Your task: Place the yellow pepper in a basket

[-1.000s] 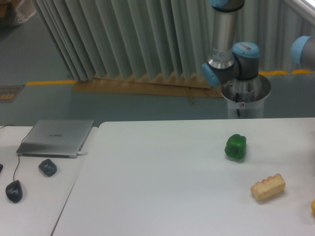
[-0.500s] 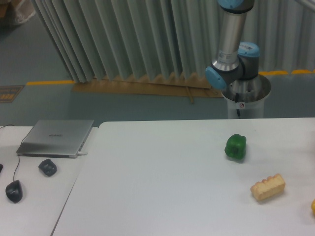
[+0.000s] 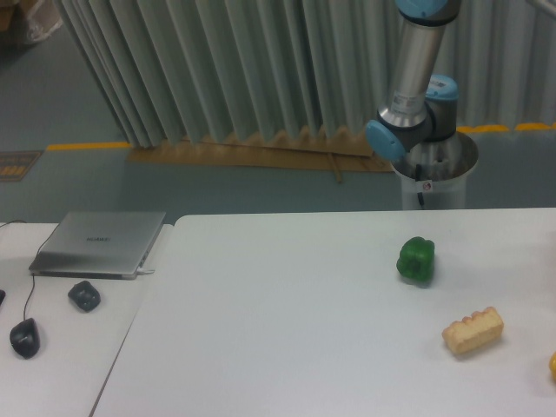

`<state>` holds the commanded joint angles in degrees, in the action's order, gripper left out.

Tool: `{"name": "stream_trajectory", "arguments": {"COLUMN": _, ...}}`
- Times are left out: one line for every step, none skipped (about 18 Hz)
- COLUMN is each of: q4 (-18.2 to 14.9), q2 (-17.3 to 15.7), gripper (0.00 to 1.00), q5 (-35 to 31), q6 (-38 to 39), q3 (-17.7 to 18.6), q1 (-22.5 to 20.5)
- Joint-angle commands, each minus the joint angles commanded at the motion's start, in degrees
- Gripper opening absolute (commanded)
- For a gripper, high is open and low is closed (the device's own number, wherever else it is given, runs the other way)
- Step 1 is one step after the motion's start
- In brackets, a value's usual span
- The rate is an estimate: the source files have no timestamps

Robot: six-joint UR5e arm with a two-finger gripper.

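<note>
Only a sliver of the yellow pepper point(image 3: 552, 367) shows, cut off by the right edge of the frame near the table's front. No basket is in view. The arm's base and lower links point(image 3: 415, 113) stand behind the table at the back right, rising out of the top of the frame. The gripper itself is out of view.
A green pepper point(image 3: 416, 259) sits on the white table point(image 3: 287, 321) at the right, and a tan ridged block point(image 3: 473, 331) lies in front of it. On the left table are a shut laptop point(image 3: 100, 242), a dark small object point(image 3: 84, 295) and a mouse point(image 3: 24, 336).
The arm's upright link has swung to the right and a blue joint at the right edge has left the frame. The objects on the table have not moved.
</note>
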<state>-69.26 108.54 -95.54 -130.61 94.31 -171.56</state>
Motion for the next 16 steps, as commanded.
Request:
{"name": "stream_trajectory", "arguments": {"q4": 0.87, "q2": 0.35, "gripper": 1.00, "q5": 0.00, "q6": 0.09, "q3": 0.00, "q1": 0.00}}
{"name": "stream_trajectory", "arguments": {"q4": 1.66, "q2": 0.88, "gripper": 1.00, "q5": 0.00, "q6": -0.09, "q3": 0.09, "q1": 0.00}}
{"name": "stream_trajectory", "arguments": {"q4": 2.02, "q2": 1.41, "gripper": 1.00, "q5": 0.09, "q6": -0.09, "q3": 0.09, "q1": -0.09}}
{"name": "stream_trajectory", "arguments": {"q4": 2.02, "q2": 2.02, "gripper": 1.00, "q5": 0.00, "q6": 0.00, "q3": 0.00, "q1": 0.00}}
{"name": "stream_trajectory", "arguments": {"q4": 2.11, "q2": 2.03, "gripper": 1.00, "q5": 0.00, "q6": 0.17, "q3": -0.09, "q1": 0.00}}
{"name": "stream_trajectory", "arguments": {"q4": 2.11, "q2": 2.11, "gripper": 1.00, "q5": 0.00, "q6": 0.26, "q3": -0.09, "q1": 0.09}}
{"name": "stream_trajectory", "arguments": {"q4": 2.11, "q2": 2.38, "gripper": 1.00, "q5": 0.00, "q6": 0.35, "q3": -0.17, "q1": 0.09}}
{"name": "stream_trajectory", "arguments": {"q4": 2.11, "q2": 2.55, "gripper": 1.00, "q5": 0.00, "q6": 0.27, "q3": -0.18, "q1": 0.09}}
{"name": "stream_trajectory", "arguments": {"q4": 2.11, "q2": 2.64, "gripper": 1.00, "q5": 0.00, "q6": 0.18, "q3": -0.09, "q1": 0.09}}
{"name": "stream_trajectory", "arguments": {"q4": 2.03, "q2": 2.47, "gripper": 1.00, "q5": 0.00, "q6": -0.08, "q3": -0.17, "q1": 0.09}}
{"name": "stream_trajectory", "arguments": {"q4": 2.02, "q2": 2.29, "gripper": 1.00, "q5": -0.26, "q6": -0.09, "q3": -0.35, "q1": 0.09}}
{"name": "stream_trajectory", "arguments": {"q4": 1.85, "q2": 2.20, "gripper": 1.00, "q5": -0.70, "q6": -0.17, "q3": -0.87, "q1": 0.17}}
{"name": "stream_trajectory", "arguments": {"q4": 1.59, "q2": 2.20, "gripper": 1.00, "q5": -1.05, "q6": -0.26, "q3": -1.23, "q1": 0.18}}
{"name": "stream_trajectory", "arguments": {"q4": 0.98, "q2": 2.20, "gripper": 1.00, "q5": -1.49, "q6": -0.26, "q3": -1.84, "q1": 0.26}}
{"name": "stream_trajectory", "arguments": {"q4": -0.34, "q2": 2.72, "gripper": 1.00, "q5": -2.63, "q6": -0.18, "q3": -2.89, "q1": 0.52}}
{"name": "stream_trajectory", "arguments": {"q4": -1.13, "q2": 3.16, "gripper": 1.00, "q5": -3.51, "q6": -0.17, "q3": -3.16, "q1": 0.79}}
